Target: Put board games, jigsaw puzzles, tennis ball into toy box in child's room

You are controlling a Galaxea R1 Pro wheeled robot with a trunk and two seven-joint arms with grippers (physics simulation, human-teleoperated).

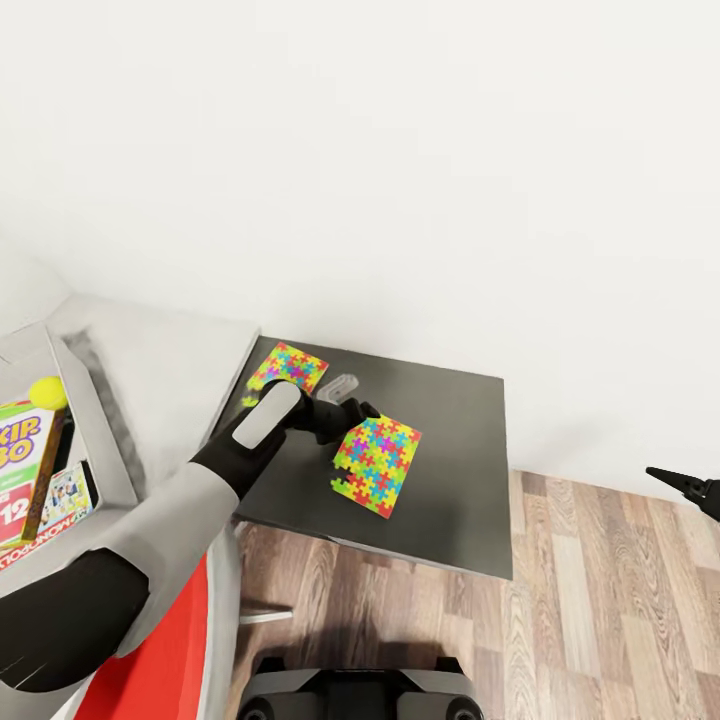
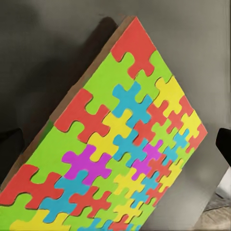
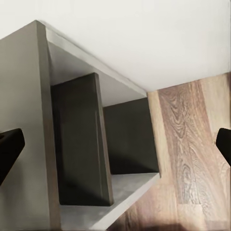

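Reaching out over the low dark grey table [image 1: 440, 470], the robot's left hand [image 1: 352, 415] sits at the left edge of a flat jigsaw-puzzle box covered in yellow, red, blue and green pieces [image 1: 377, 463]. That box looks tilted, one edge raised off the dark top, and in the left wrist view its patterned face [image 2: 120, 149] slants steeply away from the surface. I judge the hand to be clamped on that edge, lifting it, though the fingers themselves are mostly hidden behind the wrist. A second puzzle box of the same pattern [image 1: 287, 368] lies flat further back and to the left, near the wall, untouched.

The right hand [image 1: 690, 488] hangs well off to the right above the wood-plank floor [image 1: 600, 600], its dark fingers spread and carrying nothing.

At the far left, on the pale grey-white table [image 1: 170, 370], the shallow pale grey toy box [image 1: 95, 400] already holds the green-yellow-red SKIP-BO box [image 1: 25, 470], a white box with a red MONOPOLY band [image 1: 40, 545], a smaller blue box [image 1: 68, 495] and the small yellow-green tennis ball [image 1: 47, 392]. So four toys appear stowed; the two puzzles remain, one of them now in hand.
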